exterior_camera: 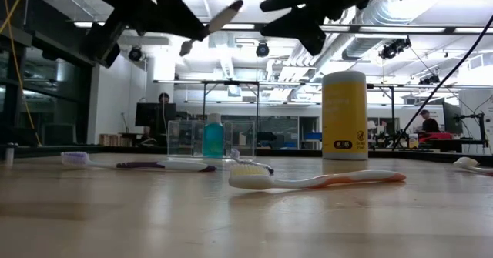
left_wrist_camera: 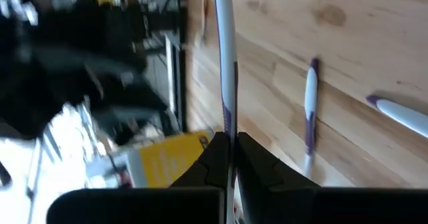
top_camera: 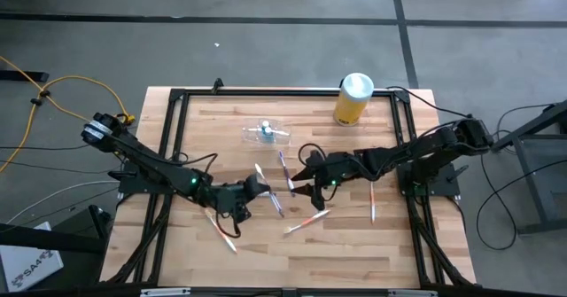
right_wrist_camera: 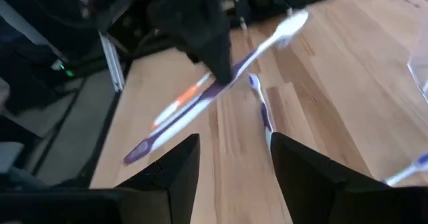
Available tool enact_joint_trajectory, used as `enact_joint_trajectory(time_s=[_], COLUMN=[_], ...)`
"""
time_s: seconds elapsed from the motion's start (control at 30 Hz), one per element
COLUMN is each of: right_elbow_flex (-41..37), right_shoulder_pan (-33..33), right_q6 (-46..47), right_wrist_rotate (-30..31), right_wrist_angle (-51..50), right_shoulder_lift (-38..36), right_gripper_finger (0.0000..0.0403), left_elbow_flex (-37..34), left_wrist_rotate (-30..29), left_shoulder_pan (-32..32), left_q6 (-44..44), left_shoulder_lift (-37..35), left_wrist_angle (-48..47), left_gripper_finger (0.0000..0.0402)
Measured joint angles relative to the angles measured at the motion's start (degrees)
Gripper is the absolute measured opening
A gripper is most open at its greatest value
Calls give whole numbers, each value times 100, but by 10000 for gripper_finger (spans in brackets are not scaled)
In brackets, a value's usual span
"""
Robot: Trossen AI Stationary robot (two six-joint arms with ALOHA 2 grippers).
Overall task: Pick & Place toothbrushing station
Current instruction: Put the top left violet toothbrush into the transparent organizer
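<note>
The toothbrushing station (top_camera: 266,133), a small clear holder with a teal bottle inside, stands on its base at the table's far middle; it also shows in the low view (exterior_camera: 185,139). My left gripper (top_camera: 254,187) is above the table's middle, shut on a white and purple toothbrush (right_wrist_camera: 267,43). My right gripper (top_camera: 306,180) hangs open just right of it, holding nothing (right_wrist_camera: 231,177). Several more toothbrushes lie flat on the wood, among them a white and purple one (top_camera: 283,168) and an orange and white one (exterior_camera: 316,179). My left gripper pinches the toothbrush's shaft (left_wrist_camera: 227,127) between its two fingers, about midway along it. The fingers come from the table's left, slanting slightly down, and lie across the brush. The brush is lifted clear of the table, its white head (right_wrist_camera: 293,22) higher than its purple handle end (right_wrist_camera: 137,152).
A yellow canister with a white lid (top_camera: 354,97) stands at the far right. Orange toothbrushes lie at the near left (top_camera: 221,230) and at the right (top_camera: 372,204). A black frame (top_camera: 177,97) runs along the table's edges.
</note>
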Motion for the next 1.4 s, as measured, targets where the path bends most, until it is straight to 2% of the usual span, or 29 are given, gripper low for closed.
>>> enact_joint_trajectory(time_s=[0.13, 0.63, 0.87, 1.4], right_elbow_flex=[0, 0, 0, 0], right_shoulder_pan=[-186, -564, -560, -561], right_q6=[148, 714, 902, 1117], right_wrist_rotate=[-254, -1308, -1372, -1332], right_wrist_angle=[209, 832, 899, 1025], right_shoulder_lift=[0, 0, 0, 4], right_gripper_finger=[175, 175, 175, 175], left_elbow_flex=[2, 4, 4, 7], left_wrist_rotate=[222, 1172, 1608, 2203], left_shoulder_pan=[-46, 144, 357, 844], left_q6=[583, 1923, 2451, 2730], left_shoulder_lift=[26, 31, 33, 35], left_wrist_angle=[299, 893, 1173, 1575], left_gripper_finger=[3, 3, 3, 3])
